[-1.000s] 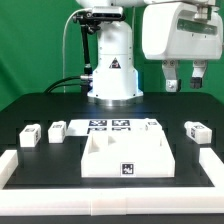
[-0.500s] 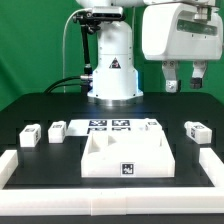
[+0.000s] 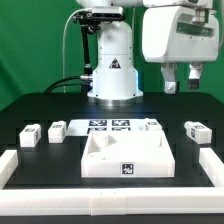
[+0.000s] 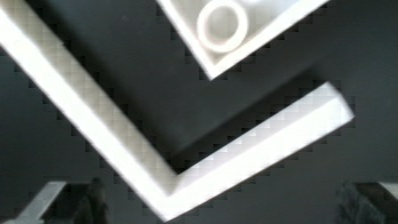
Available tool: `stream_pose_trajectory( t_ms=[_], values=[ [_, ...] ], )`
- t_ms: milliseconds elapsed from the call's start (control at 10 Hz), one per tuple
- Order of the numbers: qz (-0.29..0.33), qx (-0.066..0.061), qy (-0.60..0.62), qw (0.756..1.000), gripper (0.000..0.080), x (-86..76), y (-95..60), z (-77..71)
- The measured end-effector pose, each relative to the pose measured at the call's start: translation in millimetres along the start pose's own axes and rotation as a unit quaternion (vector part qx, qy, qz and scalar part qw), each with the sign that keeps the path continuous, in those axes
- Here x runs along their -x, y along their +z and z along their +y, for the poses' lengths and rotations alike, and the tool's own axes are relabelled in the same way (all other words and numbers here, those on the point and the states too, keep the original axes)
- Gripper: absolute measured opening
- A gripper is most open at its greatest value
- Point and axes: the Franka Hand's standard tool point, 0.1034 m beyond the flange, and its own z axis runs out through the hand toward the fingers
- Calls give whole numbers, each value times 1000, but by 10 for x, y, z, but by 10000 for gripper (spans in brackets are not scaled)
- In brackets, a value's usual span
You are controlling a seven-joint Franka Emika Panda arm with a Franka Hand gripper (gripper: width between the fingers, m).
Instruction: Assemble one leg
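Exterior view: the gripper (image 3: 183,84) hangs high at the exterior view's right, fingers spread, nothing between them. The leg (image 3: 197,130) sits on the black table (image 3: 50,105) well below it, clear of the tray (image 3: 125,160). I'd call this the approach, with no grasp yet.

Wrist view: a white rail (image 4: 107,110) corner and a holed white part (image 4: 222,25), no leg showing. The next move calls for descending, centring over the leg, then closing.

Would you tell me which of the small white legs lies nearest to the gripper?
The leg at the exterior view's far right, almost below the raised gripper; two others sit far left.
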Motion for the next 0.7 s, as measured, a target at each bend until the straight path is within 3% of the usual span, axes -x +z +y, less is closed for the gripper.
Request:
stream_pose_trajectory(
  t_ms=[100, 300, 700],
  values=[
    [-8, -8, -44, 999, 650, 127, 53, -81],
    [-25, -30, -110, 993, 650, 246, 144, -84],
    [-25, -29, -105, 994, 650, 241, 148, -82]
  ],
)
